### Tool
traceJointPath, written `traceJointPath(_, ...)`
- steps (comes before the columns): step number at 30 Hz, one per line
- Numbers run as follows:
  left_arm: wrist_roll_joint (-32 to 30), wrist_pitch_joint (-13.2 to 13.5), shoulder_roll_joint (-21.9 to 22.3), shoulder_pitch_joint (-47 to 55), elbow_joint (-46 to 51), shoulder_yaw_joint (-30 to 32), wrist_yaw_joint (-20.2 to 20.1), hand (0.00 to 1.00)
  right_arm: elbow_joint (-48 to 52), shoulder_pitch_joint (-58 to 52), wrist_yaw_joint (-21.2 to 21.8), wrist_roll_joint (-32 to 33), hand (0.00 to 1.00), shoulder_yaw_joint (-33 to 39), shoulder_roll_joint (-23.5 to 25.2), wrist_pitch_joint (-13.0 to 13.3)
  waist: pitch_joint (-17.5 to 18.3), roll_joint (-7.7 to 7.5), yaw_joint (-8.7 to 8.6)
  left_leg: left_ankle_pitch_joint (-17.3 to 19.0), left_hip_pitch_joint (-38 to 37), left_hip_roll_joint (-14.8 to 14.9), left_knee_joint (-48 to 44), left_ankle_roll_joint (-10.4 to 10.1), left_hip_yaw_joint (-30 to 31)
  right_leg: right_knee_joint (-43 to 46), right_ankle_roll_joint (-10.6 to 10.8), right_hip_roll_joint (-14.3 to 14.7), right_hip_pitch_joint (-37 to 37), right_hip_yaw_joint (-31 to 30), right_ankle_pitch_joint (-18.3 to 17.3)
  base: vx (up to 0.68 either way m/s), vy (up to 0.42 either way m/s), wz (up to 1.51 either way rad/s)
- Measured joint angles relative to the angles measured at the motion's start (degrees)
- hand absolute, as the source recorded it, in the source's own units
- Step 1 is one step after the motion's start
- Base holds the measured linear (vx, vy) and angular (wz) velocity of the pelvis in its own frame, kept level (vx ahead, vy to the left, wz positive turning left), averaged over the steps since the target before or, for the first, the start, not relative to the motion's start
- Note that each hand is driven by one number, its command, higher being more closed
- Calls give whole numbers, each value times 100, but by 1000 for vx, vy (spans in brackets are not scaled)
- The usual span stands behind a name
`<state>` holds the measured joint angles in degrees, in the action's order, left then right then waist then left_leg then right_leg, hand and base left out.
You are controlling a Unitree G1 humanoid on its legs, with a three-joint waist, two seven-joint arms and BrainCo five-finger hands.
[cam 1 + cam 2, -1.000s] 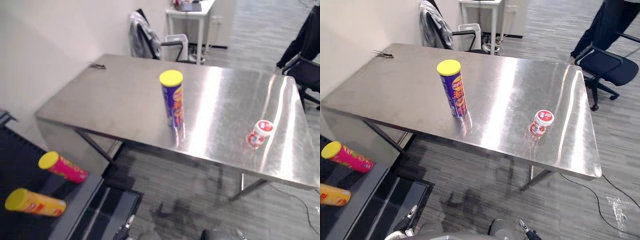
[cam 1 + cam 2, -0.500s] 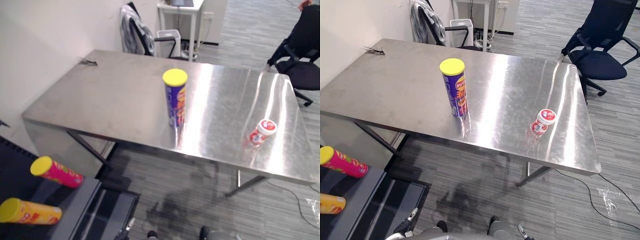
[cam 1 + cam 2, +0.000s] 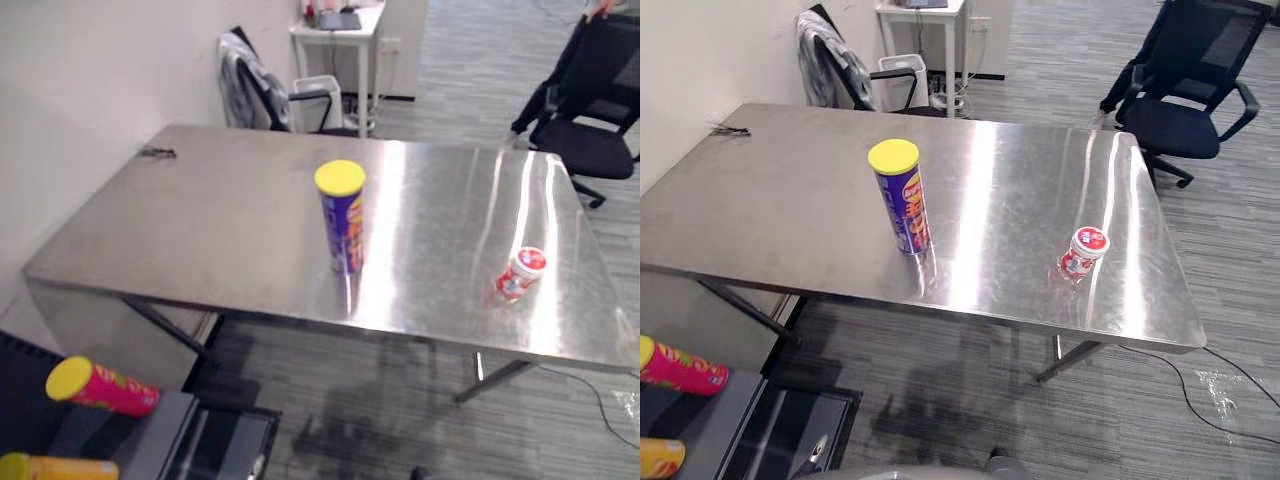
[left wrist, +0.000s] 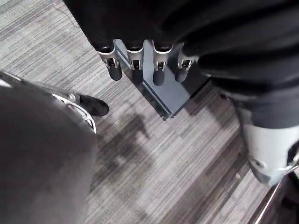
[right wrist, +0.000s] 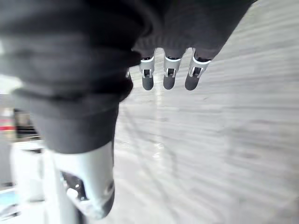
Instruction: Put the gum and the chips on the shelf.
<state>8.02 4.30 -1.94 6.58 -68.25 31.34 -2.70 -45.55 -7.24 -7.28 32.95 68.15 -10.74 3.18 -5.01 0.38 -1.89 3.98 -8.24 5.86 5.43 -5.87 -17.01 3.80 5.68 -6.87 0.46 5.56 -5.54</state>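
Chips [image 3: 342,215], gum [image 3: 520,273] on table [image 3: 220,220], fingers [image 4: 115,70] over floor [image 4: 154,154]

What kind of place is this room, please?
Probably an office or a lab workroom: a bare steel table, a dark swivel chair on a grey striped floor, and a small white desk by the wall.

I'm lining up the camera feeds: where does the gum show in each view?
Left eye view: gum at right, near the table's front right corner.
Right eye view: gum right of centre, by the same front edge.
Left wrist view: left hand hangs over floor.
Right wrist view: right hand hangs over floor.
Landmark: chips can, upright to the gum's left in both eye views.
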Motion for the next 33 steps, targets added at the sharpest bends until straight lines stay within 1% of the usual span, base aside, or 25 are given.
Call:
traceJointPath(1,-36,0,36,-5,31,-7,0,0,820,-9,-181,96,0,-34,-8,138,69,100,-18,1,-1,-20,0,2,12,1,0,-22,-8,3,0,51,25,4)
traceJointPath(2,-43,4,86,34,82,-73,6,0,1620,71,-413,92,0,-129,-13,314,80,57,-92,4,15,-28,0,7,42,4,3,-31,-15,4,0,44,24,4)
traceJointPath(3,-46,4,106,52,98,-120,8,0,1994,164,-499,91,0,-178,-13,396,98,78,-108,7,13,-29,0,12,44,5,3,-32,-14,3,0,0,0,0)
traceJointPath(4,-56,3,112,58,119,-252,16,0,2633,288,-699,72,0,-327,-13,591,126,92,-115,8,11,-25,0,13,44,5,4,-28,-14,-2,-1,0,0,0)
traceJointPath(5,-85,3,104,56,156,-370,20,0,3014,402,-807,50,0,-441,-15,702,141,98,-114,8,11,-19,0,13,57,5,4,-20,-16,2,-1,0,0,0)
traceJointPath(6,-176,4,95,61,234,-545,22,0,3447,555,-914,-125,0,-574,-13,745,146,99,-103,8,16,-8,0,13,74,6,4,-9,-18,6,-1,-8,-18,5)
traceJointPath(7,-196,5,67,61,243,-640,23,0,3625,630,-936,-180,0,-632,-13,746,147,100,-99,7,20,-5,0,13,94,6,4,-6,-16,16,-1,-13,-23,9)
traceJointPath(9,-208,4,-20,62,256,-976,23,0,4218,831,-1009,-634,0,-864,-11,750,188,113,-100,4,77,-3,0,15,197,1,5,-3,-32,63,-2,-10,-20,13)
traceJointPath(12,-208,4,-69,71,267,-1221,14,0,4622,895,-989,-1081,0,-1014,-12,749,221,111,-105,-5,110,-3,0,18,276,-6,7,-6,-26,96,0,23,-3,12)
traceJointPath(16,-209,4,-166,86,283,-1472,-1,0,4710,947,-924,-1475,0,-1180,-43,715,258,87,-106,-4,111,-6,-1,18,364,-6,17,-8,-16,90,9,26,3,2)
traceJointPath(19,-213,6,-234,88,286,-1689,-8,0,4535,939,-739,-1658,0,-1601,-377,636,271,71,-106,-3,97,-28,-2,19,383,-6,61,-36,3,98,38,-2,5,1)
traceJointPath(20,-212,8,-263,89,293,-1763,-13,0,4390,940,-657,-1671,0,-1764,-551,589,274,60,-103,-3,94,-42,-2,20,404,-6,72,-52,15,107,45,-12,14,6)
traceJointPath(22,-211,8,-297,100,320,-1827,-28,0,4178,941,-526,-1676,0,-2035,-696,502,291,27,-103,-3,96,-59,-19,21,454,-13,83,-75,44,137,52,-20,9,11)
traceJointPath(24,-210,9,-329,106,333,-1900,-30,0,4038,940,-406,-1678,0,-2205,-701,473,296,-1,-107,5,103,-66,-67,33,513,-27,89,-91,92,180,56,-26,-3,11)
traceJointPath(27,-204,16,-347,117,381,-2014,-32,0,3857,941,-170,-1730,0,-2663,-740,423,303,-9,-94,-2,121,-97,-79,44,519,-101,125,-118,106,177,77,-47,-5,0)
traceJointPath(28,-204,20,-347,156,427,-2086,-61,0,3791,940,11,-1730,0,-2873,-781,338,307,-1,-96,-9,124,-109,-79,53,522,-110,135,-128,108,175,83,-44,-4,-1)
traceJointPath(29,-205,22,-348,176,447,-2104,-83,0,3786,939,66,-1731,0,-2946,-787,300,307,0,-98,-10,124,-112,-80,55,524,-110,137,-130,108,175,84,-45,-5,0)
traceJointPath(32,-206,29,-440,209,446,-2267,-216,0,3788,935,390,-1739,0,-3361,-889,257,307,-1,-104,-15,122,-121,-80,63,525,-124,149,-133,101,177,91,0,0,0)
traceJointPath(33,-206,29,-446,215,445,-2280,-229,0,3788,934,440,-1740,0,-3434,-900,256,307,-1,-104,-16,122,-121,-79,63,527,-131,150,-133,101,178,92,0,0,0)
